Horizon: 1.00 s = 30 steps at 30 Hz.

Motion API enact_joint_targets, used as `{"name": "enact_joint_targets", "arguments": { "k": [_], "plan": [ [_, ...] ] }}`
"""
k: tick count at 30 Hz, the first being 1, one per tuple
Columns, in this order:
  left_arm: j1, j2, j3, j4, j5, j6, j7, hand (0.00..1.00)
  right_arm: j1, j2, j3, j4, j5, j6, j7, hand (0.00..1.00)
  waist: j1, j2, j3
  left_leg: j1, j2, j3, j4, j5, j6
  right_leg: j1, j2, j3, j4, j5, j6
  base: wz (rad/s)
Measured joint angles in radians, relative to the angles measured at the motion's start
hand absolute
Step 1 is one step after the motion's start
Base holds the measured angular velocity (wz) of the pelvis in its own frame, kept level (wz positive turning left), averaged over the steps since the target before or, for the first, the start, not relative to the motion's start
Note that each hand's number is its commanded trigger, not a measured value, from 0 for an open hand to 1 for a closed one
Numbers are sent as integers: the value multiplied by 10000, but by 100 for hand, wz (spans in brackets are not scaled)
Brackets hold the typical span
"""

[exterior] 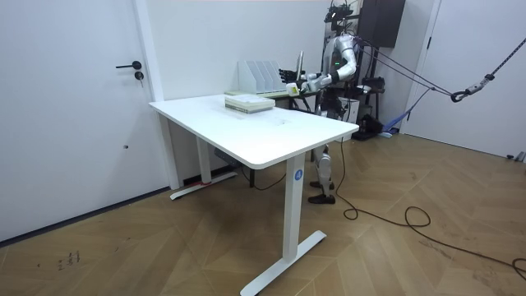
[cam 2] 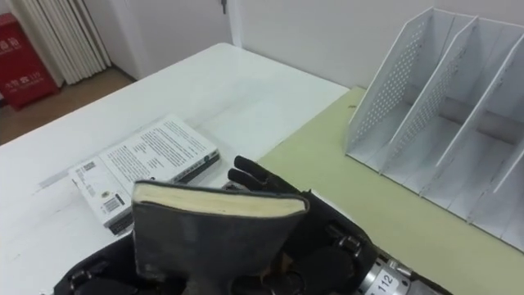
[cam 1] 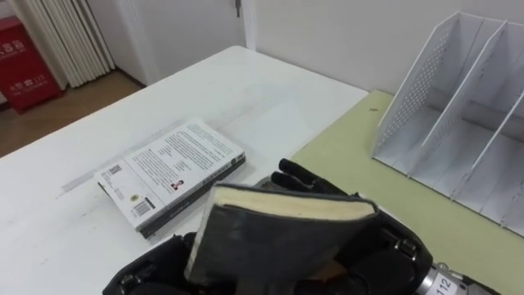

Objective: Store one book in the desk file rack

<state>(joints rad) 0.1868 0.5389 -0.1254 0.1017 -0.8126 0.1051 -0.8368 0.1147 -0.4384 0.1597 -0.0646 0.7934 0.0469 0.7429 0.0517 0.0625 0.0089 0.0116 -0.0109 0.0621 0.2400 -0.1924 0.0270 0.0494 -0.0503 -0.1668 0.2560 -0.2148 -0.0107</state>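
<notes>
I hold a dark-covered book [cam 1: 270, 238] with cream page edges, tilted, above the table's near edge. My right hand [cam 1: 385, 250] is open behind it and to the right, its fingers [cam 1: 304, 178] reaching past the book's top edge. My left hand [cam 1: 147, 266] sits at the book's lower left corner, with its fingers hidden by the book. The white file rack [cam 1: 458, 106] stands to the far right on a green mat [cam 1: 352, 156], its slots empty and apart from the book. In the room view the book [exterior: 300, 66] is upright next to the rack [exterior: 261, 76].
A stack of books [cam 1: 173, 172] with a white printed cover lies on the white table [cam 1: 74, 238], left of the held book. A red object [cam 1: 24, 61] and a curtain stand on the floor at the far left. I stand at the table's far end in the room view.
</notes>
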Motion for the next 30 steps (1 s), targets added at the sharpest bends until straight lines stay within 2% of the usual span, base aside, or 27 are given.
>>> {"name": "enact_joint_targets", "arguments": {
  "k": [7, 11, 18, 27, 28, 29, 30],
  "plan": [
    [2, 348, -159, 165, -1, -2, 19, 100, -12, -57, 65, 0, 329, -3, 17, 100, -70, -4, 9, 6, 32, 137, -31, -1, -1, -5, -1, 10, -14, -10, -9, 0],
    [3, 351, -200, 202, 21, -1, 23, 100, -12, -145, 155, -1, 333, -2, 276, 100, -200, -7, 20, 13, 38, 138, -28, -3, -1, -10, 0, 6, -3, -9, -9, 0],
    [5, 349, -588, 202, 142, -1, -257, 100, -27, -189, 214, -1, 329, 0, 457, 100, -188, 27, 41, -9, 49, 169, -21, -3, -2, -136, 9, 20, 23, -9, -10, -1],
    [2, 351, -629, 205, 217, 2, -299, 100, -47, -215, 248, -1, 325, 86, 469, 100, -192, -29, 51, -47, 46, 183, -35, -3, -2, -143, 5, 22, 16, -9, -10, 0],
    [3, 351, -648, 206, 218, 2, -300, 61, -48, -215, 251, -1, 325, 86, 468, 100, -192, -32, 51, -57, 46, 183, -35, -3, -2, -145, 4, 22, 19, -9, -10, 0],
    [3, 351, -652, 205, 216, 2, -301, 2, -48, -215, 254, -1, 326, 87, 463, 100, -189, -44, 50, -58, 48, 207, -35, -3, -2, -148, 4, 30, 27, -9, -10, 0],
    [3, 351, -658, 205, 216, 2, -306, 0, -50, -215, 258, -1, 329, 87, 459, 100, -189, -51, 45, -58, 49, 212, -35, -3, -2, -148, 4, 33, 28, -9, -10, 0]
  ]
}}
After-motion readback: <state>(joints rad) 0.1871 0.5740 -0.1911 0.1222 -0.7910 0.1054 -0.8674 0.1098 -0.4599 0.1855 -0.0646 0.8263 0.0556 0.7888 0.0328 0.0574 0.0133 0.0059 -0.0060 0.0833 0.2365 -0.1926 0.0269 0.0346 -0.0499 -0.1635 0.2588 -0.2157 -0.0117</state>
